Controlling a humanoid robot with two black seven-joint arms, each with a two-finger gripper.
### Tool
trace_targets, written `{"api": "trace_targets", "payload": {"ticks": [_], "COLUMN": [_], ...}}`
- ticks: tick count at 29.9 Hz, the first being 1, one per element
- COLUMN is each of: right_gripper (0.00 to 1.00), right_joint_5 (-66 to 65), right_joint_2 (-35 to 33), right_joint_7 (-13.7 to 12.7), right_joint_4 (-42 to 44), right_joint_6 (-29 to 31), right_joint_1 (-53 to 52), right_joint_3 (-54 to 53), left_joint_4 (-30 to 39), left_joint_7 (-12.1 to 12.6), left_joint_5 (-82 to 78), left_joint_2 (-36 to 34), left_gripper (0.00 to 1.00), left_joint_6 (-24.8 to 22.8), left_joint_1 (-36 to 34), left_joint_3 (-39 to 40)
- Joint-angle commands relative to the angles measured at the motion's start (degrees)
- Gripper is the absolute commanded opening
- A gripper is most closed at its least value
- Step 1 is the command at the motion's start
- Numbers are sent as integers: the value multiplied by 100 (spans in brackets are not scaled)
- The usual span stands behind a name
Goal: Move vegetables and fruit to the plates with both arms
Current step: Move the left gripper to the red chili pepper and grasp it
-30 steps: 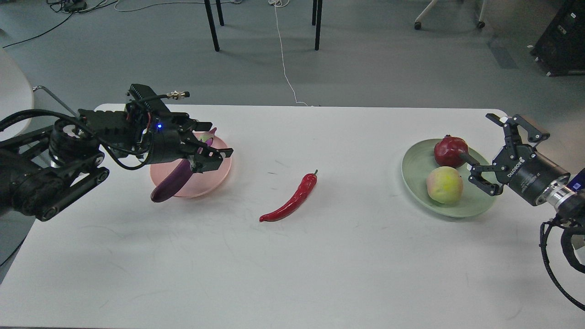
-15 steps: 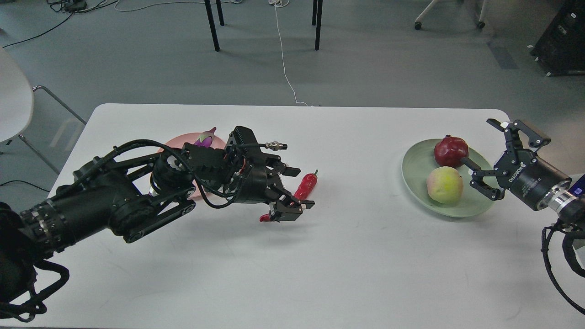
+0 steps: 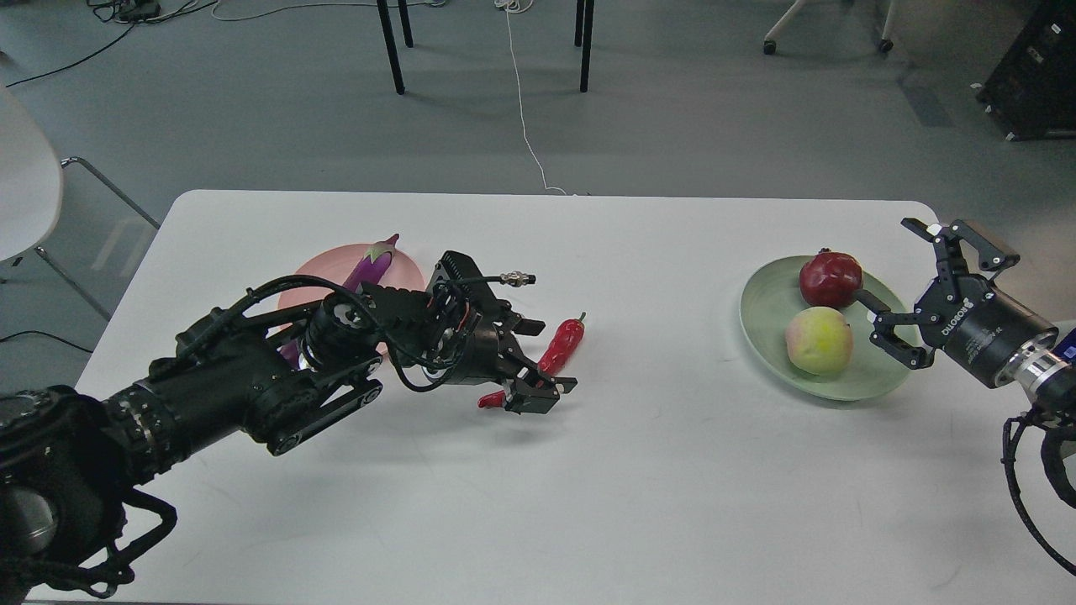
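The red chili pepper [image 3: 556, 354] lies on the white table [image 3: 588, 470] at the middle. My left gripper [image 3: 538, 357] is open, its fingers straddling the pepper's lower half, low over the table. The purple eggplant [image 3: 370, 262] lies on the pink plate [image 3: 324, 273], mostly hidden behind my left arm. The dark red fruit [image 3: 830, 279] and the yellow-green peach [image 3: 817, 339] sit on the green plate [image 3: 765, 323] at the right. My right gripper [image 3: 912, 290] is open and empty, just right of the green plate.
A white chair [image 3: 25, 176] stands off the table's left end. Chair legs [image 3: 391, 42] and a white cable [image 3: 525, 126] are on the floor beyond the table's far edge. A dark cabinet [image 3: 1038, 71] stands at the far right.
My left arm left the eggplant on the pink plate and swung right to the chili pepper, then sank lower around it. My right gripper stayed by the green plate.
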State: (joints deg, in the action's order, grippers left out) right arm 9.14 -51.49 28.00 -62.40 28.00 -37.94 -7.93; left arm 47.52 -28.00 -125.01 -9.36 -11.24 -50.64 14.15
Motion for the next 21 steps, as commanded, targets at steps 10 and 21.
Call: {"api": "trace_targets", "payload": {"ticks": [10, 21], "right_gripper": [99, 99], "right_joint_5": [0, 0], "right_joint_2": [-10, -10], "right_joint_7": [0, 0], "right_joint_4": [9, 0], "right_joint_6": [0, 0], "right_joint_1": [6, 14], "right_joint_3": [-7, -7], "left_joint_4": [-630, -911], "left_joint_7": [0, 0], "left_joint_5": [1, 1], "left_joint_2": [365, 356], "left_gripper": [93, 28], "left_joint_6": [192, 201], "left_joint_1": [-24, -7], "left_joint_3": [-290, -334]}}
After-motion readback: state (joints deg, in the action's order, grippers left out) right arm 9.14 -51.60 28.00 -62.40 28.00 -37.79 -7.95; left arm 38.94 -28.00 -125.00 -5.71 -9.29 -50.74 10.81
